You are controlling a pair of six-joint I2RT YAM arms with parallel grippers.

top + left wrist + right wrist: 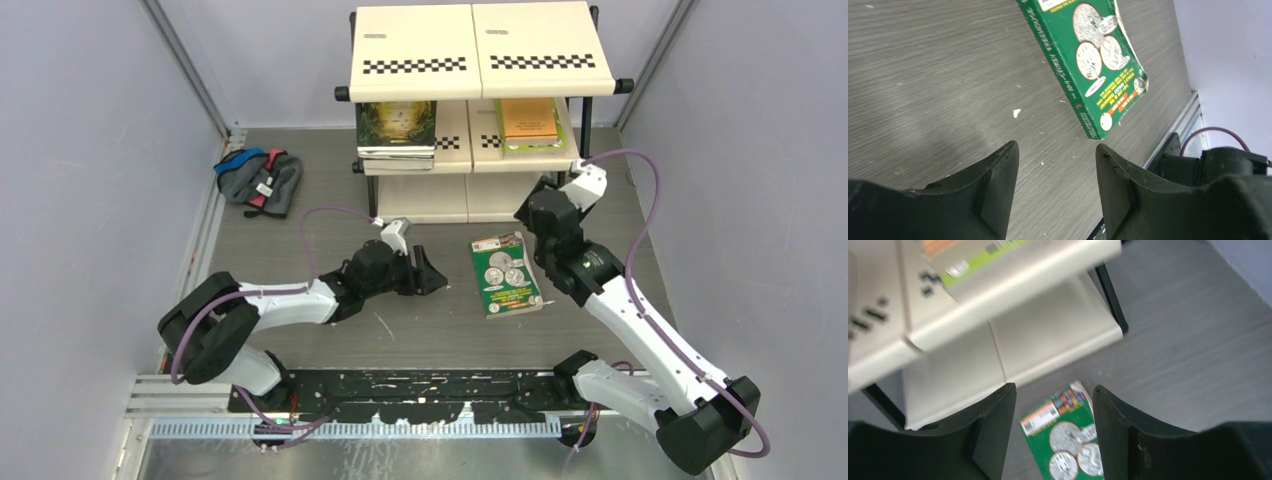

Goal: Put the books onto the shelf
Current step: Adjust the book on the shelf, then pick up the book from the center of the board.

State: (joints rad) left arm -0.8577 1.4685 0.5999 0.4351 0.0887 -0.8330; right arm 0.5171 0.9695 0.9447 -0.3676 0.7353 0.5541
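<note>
We find one green paperback [505,272] lying flat on the grey wood-grain table [450,335], just toward three o'clock from centre. It lies coin pictures up, and its glossy cover curls at one corner. The shelf [480,50] stands at twelve o'clock. The smooth cream boards of its middle tier already carry a stack of books with a dark green-gold one on top, and an orange book on a green one [528,120]. Our left gripper [438,277] faces the paperback from its nine o'clock, jaws apart and empty, likely lined up for the spine. Our right gripper [530,213] hangs at its twelve o'clock, jaws likewise apart, holding nothing.
</note>
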